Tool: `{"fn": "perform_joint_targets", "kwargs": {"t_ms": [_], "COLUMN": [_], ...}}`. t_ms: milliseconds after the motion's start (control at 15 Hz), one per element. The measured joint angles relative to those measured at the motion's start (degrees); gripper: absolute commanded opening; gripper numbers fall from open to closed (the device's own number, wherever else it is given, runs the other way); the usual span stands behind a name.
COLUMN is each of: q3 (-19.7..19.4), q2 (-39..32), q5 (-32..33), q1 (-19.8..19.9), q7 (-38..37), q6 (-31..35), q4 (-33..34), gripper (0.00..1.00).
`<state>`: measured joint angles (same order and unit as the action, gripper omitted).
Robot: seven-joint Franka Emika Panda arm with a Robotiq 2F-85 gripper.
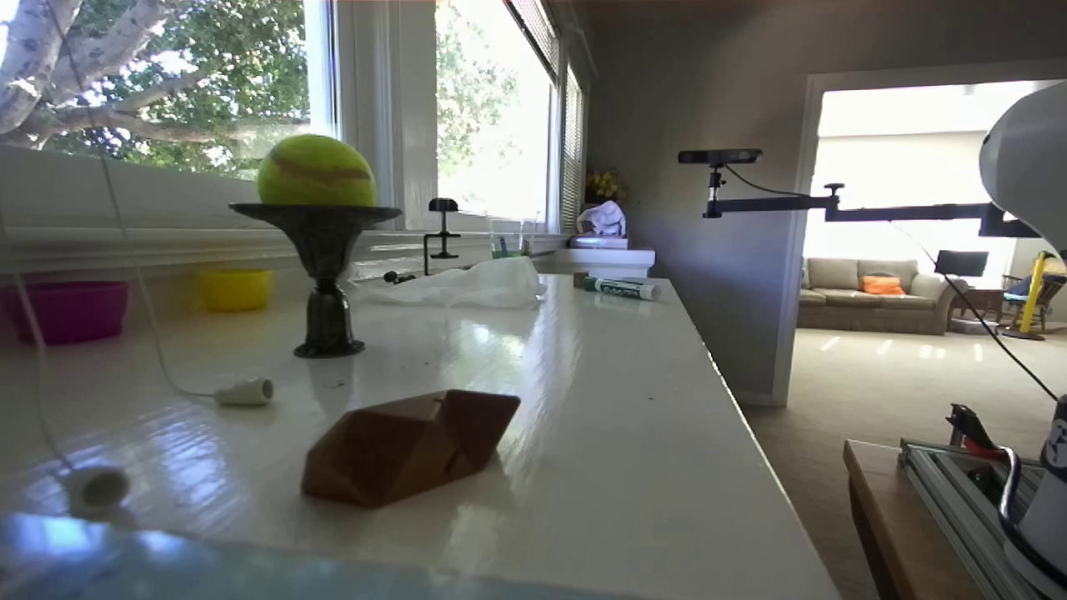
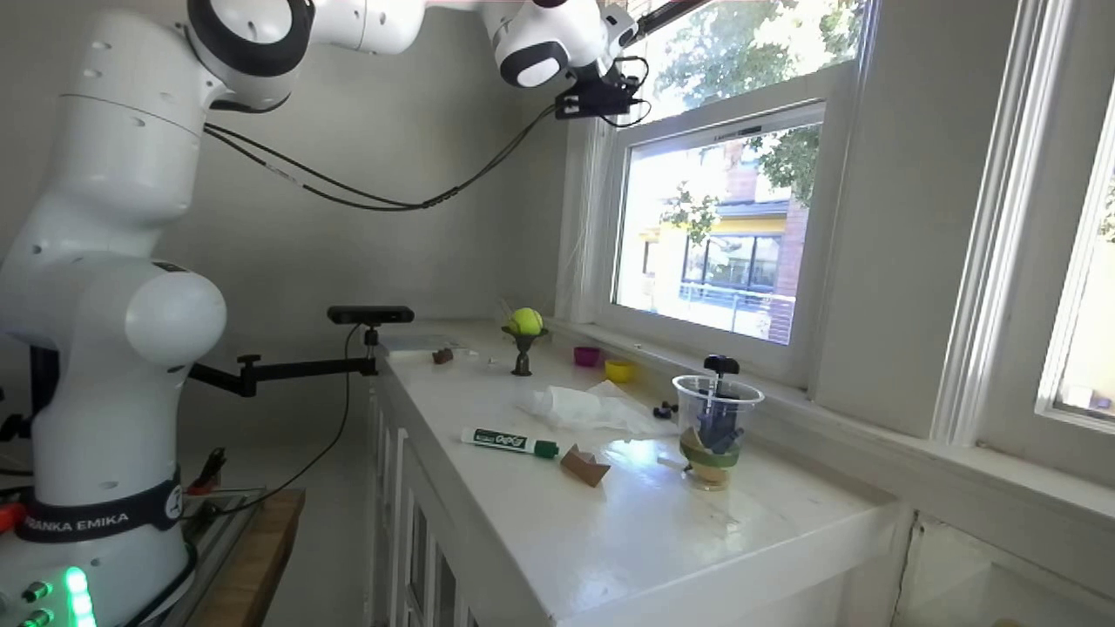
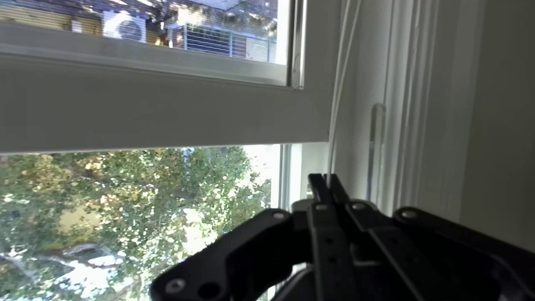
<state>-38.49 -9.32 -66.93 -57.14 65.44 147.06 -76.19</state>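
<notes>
Thin white cords (image 3: 335,104) run down the window's right side in the wrist view and pass between the fingertips of my gripper (image 3: 327,180). The jaws are shut on the cord, pressed nearly together. Below the fingertips the cord is hidden by the black fingers. Behind the gripper stands the white window frame (image 3: 167,113). In an exterior view two cord lines hang down to white end pulls (image 1: 243,392) lying on the counter. The arm's wrist (image 2: 557,43) is raised high beside the window in an exterior view.
A clear rod (image 3: 377,150) hangs right of the cords. On the white counter (image 1: 617,467) are a tennis ball (image 1: 317,171) on a dark metal stand (image 1: 328,317), a brown faceted block (image 1: 383,450), purple (image 1: 71,310) and yellow bowls (image 1: 235,290), a marker (image 2: 505,441) and a plastic cup (image 2: 716,427).
</notes>
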Motion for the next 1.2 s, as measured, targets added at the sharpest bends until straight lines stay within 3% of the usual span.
{"fn": "perform_joint_targets", "kwargs": {"t_ms": [133,267,667,1200], "q3": [-0.2,3.8,3.7,4.6], "q2": [1.5,3.9,10.9,15.8], "q5": [2.4,7.3,20.7,27.5], "q1": [-0.7,1.5,-0.2,0.3], "q7": [-1.4,-4.0,-14.1,-23.6], "q6": [3.2,6.9,15.4,20.0], "q4": [-1.9,-4.4,-12.1,-17.8], "gripper": [0.01,0.01,0.01,0.01]}}
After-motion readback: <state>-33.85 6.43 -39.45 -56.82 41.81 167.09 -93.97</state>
